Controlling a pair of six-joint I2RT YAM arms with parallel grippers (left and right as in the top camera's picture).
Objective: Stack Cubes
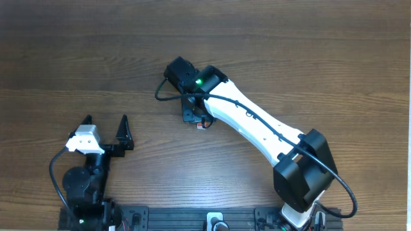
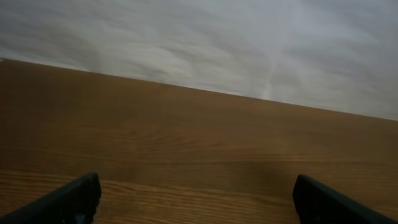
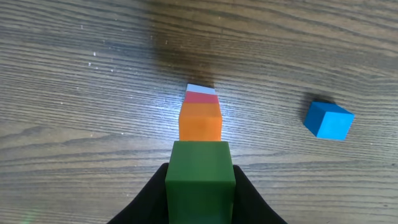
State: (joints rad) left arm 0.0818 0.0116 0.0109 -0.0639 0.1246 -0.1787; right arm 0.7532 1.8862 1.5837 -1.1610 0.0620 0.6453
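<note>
My right gripper (image 3: 200, 177) is shut on a green cube (image 3: 200, 180), one finger on each side. Directly beyond the green cube, in one line, show an orange cube (image 3: 200, 123), a red cube (image 3: 201, 97) and a pale sliver of a further piece (image 3: 201, 89). I cannot tell whether the green cube touches the orange one. A blue cube (image 3: 328, 119) lies alone on the wood off to the side. In the top view the right gripper (image 1: 196, 117) points down at mid-table, a bit of red (image 1: 202, 126) showing under it. My left gripper (image 1: 106, 125) stands open near its base, holding nothing.
The wooden table (image 1: 308, 58) is bare all around the right arm except for the cubes. The left wrist view has plain wood (image 2: 199, 149) ahead of the left gripper's fingertips (image 2: 68, 202) and a pale wall behind it.
</note>
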